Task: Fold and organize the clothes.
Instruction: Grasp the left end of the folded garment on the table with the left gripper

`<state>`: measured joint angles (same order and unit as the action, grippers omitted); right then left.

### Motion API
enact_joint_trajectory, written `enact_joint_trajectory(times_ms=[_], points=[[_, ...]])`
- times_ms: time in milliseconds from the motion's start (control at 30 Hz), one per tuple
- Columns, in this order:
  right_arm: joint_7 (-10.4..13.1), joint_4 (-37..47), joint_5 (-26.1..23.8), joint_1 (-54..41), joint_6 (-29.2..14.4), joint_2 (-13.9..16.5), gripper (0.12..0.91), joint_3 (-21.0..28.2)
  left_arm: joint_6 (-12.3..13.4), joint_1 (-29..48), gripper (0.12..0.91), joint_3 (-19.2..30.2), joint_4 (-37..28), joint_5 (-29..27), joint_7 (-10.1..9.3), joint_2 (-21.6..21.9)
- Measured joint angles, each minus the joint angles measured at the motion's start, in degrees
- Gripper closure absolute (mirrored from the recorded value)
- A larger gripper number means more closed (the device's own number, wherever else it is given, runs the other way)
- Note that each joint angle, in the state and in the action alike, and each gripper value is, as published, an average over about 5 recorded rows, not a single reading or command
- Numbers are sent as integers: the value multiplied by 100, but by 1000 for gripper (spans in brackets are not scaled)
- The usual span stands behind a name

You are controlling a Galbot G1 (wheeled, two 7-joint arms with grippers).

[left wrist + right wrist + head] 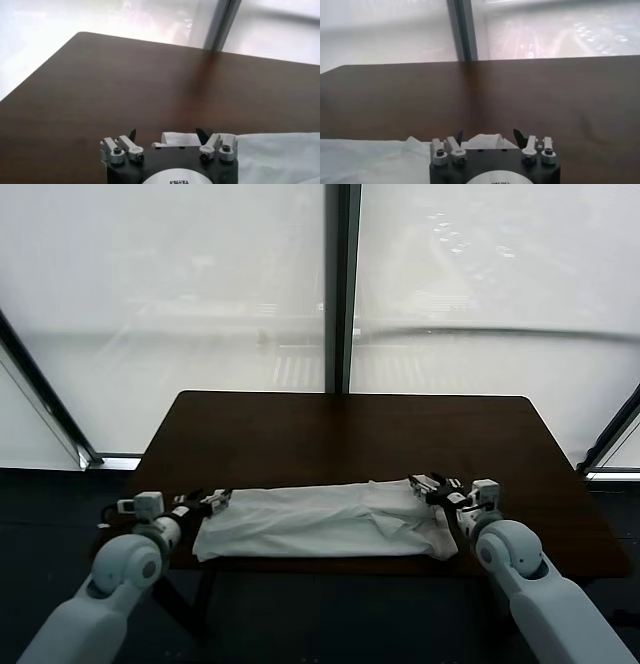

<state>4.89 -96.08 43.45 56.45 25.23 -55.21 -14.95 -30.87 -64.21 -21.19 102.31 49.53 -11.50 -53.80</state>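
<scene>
One folded T-shirt (320, 522), long axis left-right across table (340, 429).

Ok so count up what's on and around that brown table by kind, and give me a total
White T-shirt, folded into a long strip near the front edge: 1
Brown table: 1
Robot hands: 2, the left hand at the strip's left end, the right hand at its right end, both with fingers apart
Total: 4
</scene>
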Motion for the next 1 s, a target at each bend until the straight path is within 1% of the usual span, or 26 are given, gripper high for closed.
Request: enact_joint_trajectory(times_ms=[67, 133, 167, 233, 267, 333, 400, 467, 500, 600, 700, 1000], points=[[0, 3, -4, 2, 0, -8, 457, 0, 4, -22, 230, 1, 11, -1, 3, 2], [1, 6, -5, 3, 0, -14, 504, 1, 17, -63, 279, -3, 40, -4, 9, 3], [2, 9, -6, 4, 0, -15, 541, 1, 27, -85, 308, -5, 57, -8, 12, 3], [4, 15, -9, 10, -1, -16, 597, 0, 58, -134, 396, -9, 91, -28, 21, -3], [6, 17, -12, 14, -1, -16, 638, 0, 74, -155, 446, -10, 104, -40, 25, -8], [9, 20, -21, 28, -3, -16, 707, -3, 105, -190, 570, -12, 124, -64, 32, -24], [10, 16, -30, 49, -10, -18, 798, -12, 126, -212, 690, -15, 135, -79, 35, -37], [12, 0, -38, 77, -27, -23, 862, -27, 143, -221, 767, -19, 142, -90, 38, -44], [12, -11, -41, 93, -40, -28, 879, -37, 151, -221, 801, -20, 144, -95, 38, -46], [13, -46, -45, 143, -102, -45, 886, -75, 173, -202, 842, -27, 147, -105, 39, -49], [22, -58, -48, 185, -164, -75, 886, -115, 190, -159, 862, -31, 133, -108, 39, -49], [166, 4, -91, 226, -365, -256, 886, -223, 220, 71, 865, 68, -79, -81, 43, -1]])
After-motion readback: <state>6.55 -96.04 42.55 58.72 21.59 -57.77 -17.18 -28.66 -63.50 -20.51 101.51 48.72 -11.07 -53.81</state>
